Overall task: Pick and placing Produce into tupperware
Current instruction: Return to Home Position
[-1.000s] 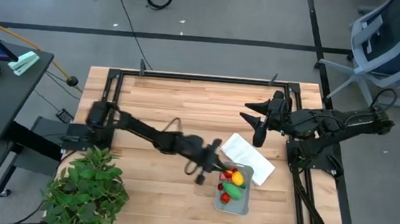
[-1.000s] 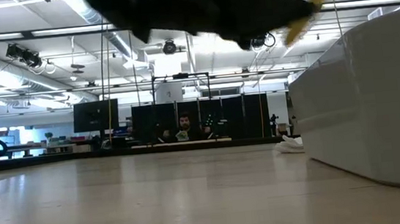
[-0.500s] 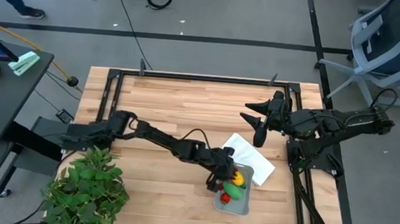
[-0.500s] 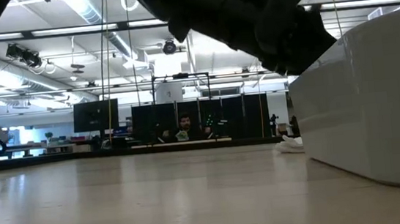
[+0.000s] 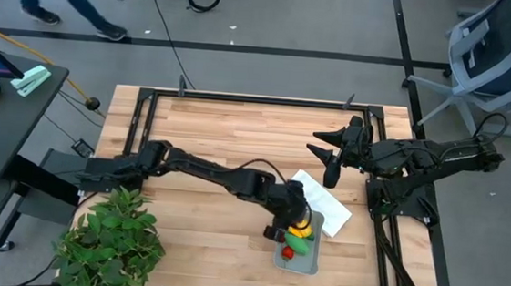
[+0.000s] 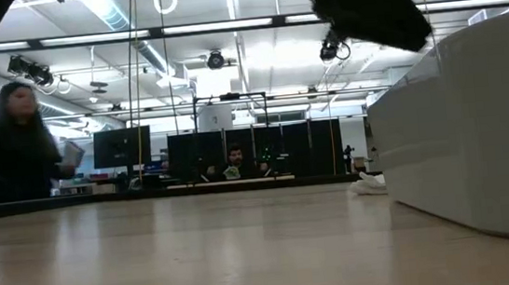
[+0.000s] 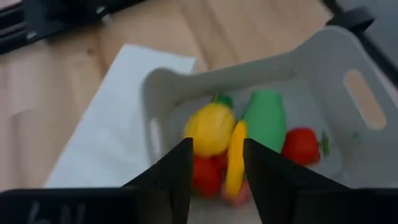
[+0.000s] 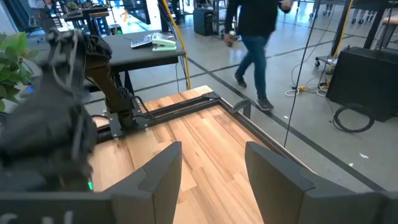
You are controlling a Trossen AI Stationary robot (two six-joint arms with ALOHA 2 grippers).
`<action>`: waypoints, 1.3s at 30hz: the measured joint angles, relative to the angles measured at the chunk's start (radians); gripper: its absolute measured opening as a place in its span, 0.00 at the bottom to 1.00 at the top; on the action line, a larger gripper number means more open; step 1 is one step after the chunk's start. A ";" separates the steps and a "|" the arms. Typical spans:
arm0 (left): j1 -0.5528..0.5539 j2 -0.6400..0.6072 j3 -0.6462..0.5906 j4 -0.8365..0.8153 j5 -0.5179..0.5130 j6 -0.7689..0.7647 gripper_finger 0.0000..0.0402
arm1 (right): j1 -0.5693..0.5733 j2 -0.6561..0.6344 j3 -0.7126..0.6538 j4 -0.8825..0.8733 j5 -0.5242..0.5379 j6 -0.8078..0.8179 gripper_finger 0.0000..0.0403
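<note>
My left gripper (image 5: 284, 226) (image 7: 217, 149) hangs open just above the far-left end of the pale grey tupperware (image 5: 302, 252) (image 7: 348, 81). The produce lies inside it: a yellow lemon (image 7: 210, 127), a green oval (image 7: 266, 118), red pieces (image 7: 300, 144), and a thin orange-yellow piece (image 7: 236, 158) resting on top of the others just beyond my fingertips. In the low view the tupperware wall (image 6: 470, 140) fills the right side, with the left arm (image 6: 363, 1) dark above it. My right gripper (image 5: 327, 160) (image 8: 212, 168) waits open above the table's far right.
A white cloth (image 5: 328, 204) (image 7: 112, 118) lies under the tupperware's far end. A leafy green plant (image 5: 111, 237) stands at the near-left corner. A black frame (image 5: 259, 98) edges the table. A person (image 6: 11, 138) (image 8: 255, 37) walks in the room beyond.
My left gripper has moved toward the table's right edge, but only slightly, staying over the tupperware's far-left end. The orange-yellow piece that showed at its fingertips a second ago now lies among the produce in the tupperware.
</note>
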 joint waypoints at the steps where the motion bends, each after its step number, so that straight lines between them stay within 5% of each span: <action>1: 0.002 0.000 0.042 -0.067 -0.016 0.006 0.36 | 0.000 0.000 0.000 0.000 0.000 0.000 0.46; 11: 0.072 -0.019 0.379 -0.625 -0.144 0.032 0.30 | 0.000 0.000 0.000 -0.001 0.000 0.000 0.46; 19: 0.180 -0.224 0.222 -0.837 -0.147 -0.034 0.34 | 0.000 0.000 0.000 0.000 -0.001 0.000 0.46; 27: 0.235 -0.554 -0.024 -0.850 -0.206 -0.160 0.34 | 0.000 0.000 0.000 0.000 -0.002 0.000 0.46; 39: 0.129 -1.326 -0.556 -0.715 -0.473 -0.495 0.35 | 0.001 -0.001 0.000 -0.071 -0.030 0.047 0.46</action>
